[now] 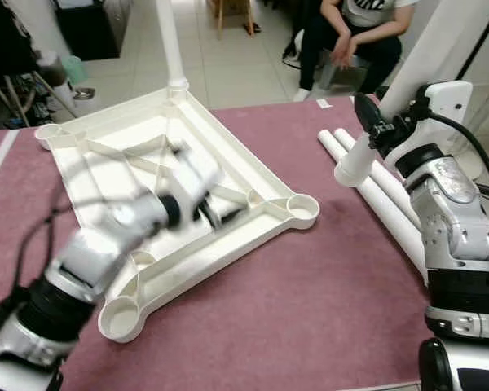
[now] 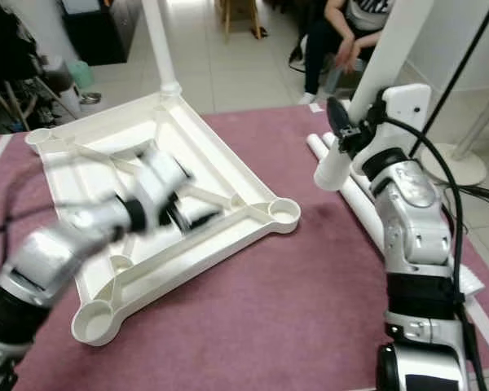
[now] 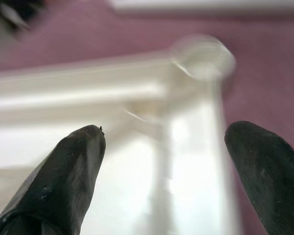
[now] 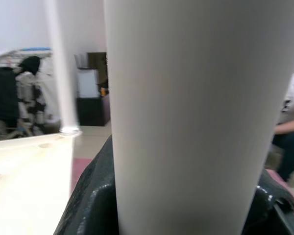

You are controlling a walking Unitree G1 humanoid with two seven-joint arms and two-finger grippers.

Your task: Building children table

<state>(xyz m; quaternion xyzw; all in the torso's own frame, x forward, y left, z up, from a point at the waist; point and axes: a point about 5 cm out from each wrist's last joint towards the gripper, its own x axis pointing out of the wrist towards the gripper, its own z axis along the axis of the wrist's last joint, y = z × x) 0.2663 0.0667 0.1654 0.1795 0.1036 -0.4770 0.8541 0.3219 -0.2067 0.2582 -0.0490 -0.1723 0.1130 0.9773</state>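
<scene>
The white plastic table top (image 1: 228,147) lies upside down on the maroon mat. One white leg (image 1: 169,41) stands upright in its far corner socket. My left arm is blurred over the table top, and my left gripper (image 1: 222,213) hovers open above the ribs near the right corner socket (image 1: 302,209). In the left wrist view the fingers (image 3: 73,166) are spread wide, with that socket (image 3: 202,56) ahead of them. My right gripper (image 1: 376,126) is shut on a second white leg (image 1: 428,57). This leg is tilted, its lower end (image 1: 350,169) above the mat, to the right of the table top.
Two more white legs (image 1: 387,204) lie side by side on the mat under my right arm. A person (image 1: 354,28) sits on the tiled floor side beyond the mat. Dark furniture and clutter stand at the back left. A white tape line marks the mat's left edge.
</scene>
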